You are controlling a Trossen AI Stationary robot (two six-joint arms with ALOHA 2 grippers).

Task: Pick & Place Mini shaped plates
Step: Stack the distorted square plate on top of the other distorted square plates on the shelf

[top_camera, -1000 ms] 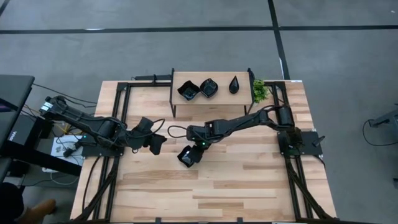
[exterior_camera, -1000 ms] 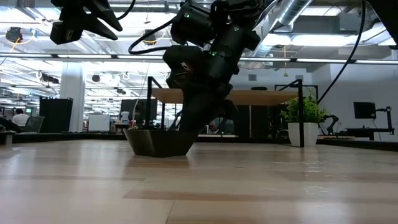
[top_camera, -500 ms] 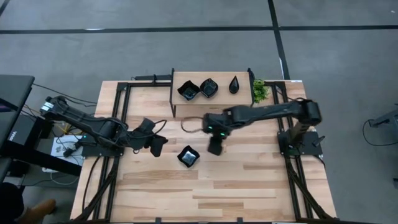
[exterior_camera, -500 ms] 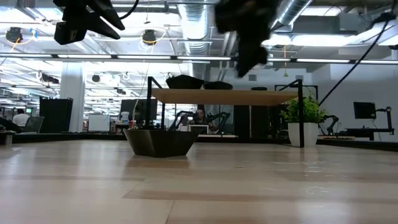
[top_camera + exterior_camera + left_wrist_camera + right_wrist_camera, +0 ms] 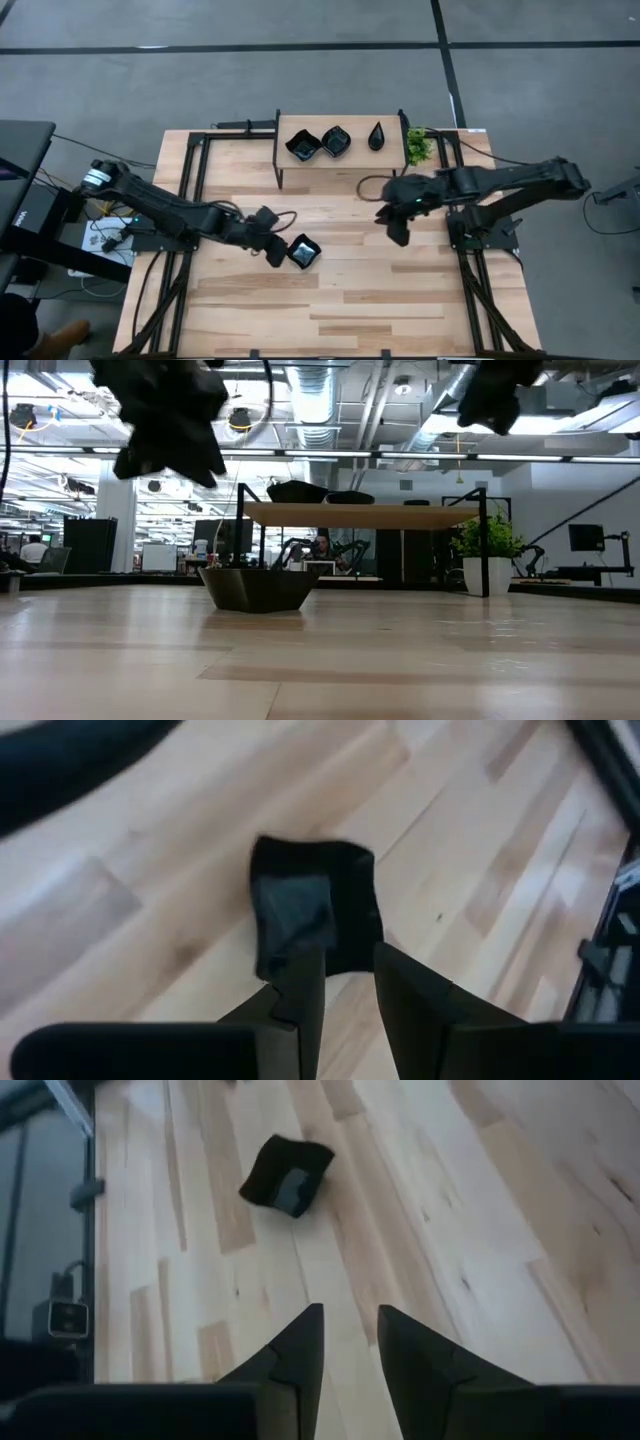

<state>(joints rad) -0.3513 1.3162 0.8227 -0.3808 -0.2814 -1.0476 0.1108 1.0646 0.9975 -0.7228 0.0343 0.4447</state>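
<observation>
While a square plate point(image 5: 303, 252) sits on the table point(image 5: 350, 310) | left gripper point(image 5: 272, 250) hovers beside it, fingers slightly apart, empty; right gripper point(image 5: 396, 232) well apart, fingers slightly apart, empty

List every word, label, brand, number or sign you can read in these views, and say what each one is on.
None can be read.
Square black plate on the table: no marking shows in any view.
Three plates on the raised shelf: no marking shows.
Left gripper and right gripper: no lettering shows.
Dark case at the high view's left edge: a pale mark, too small to read.
Screens in the room behind, low view: too far off to read.
</observation>
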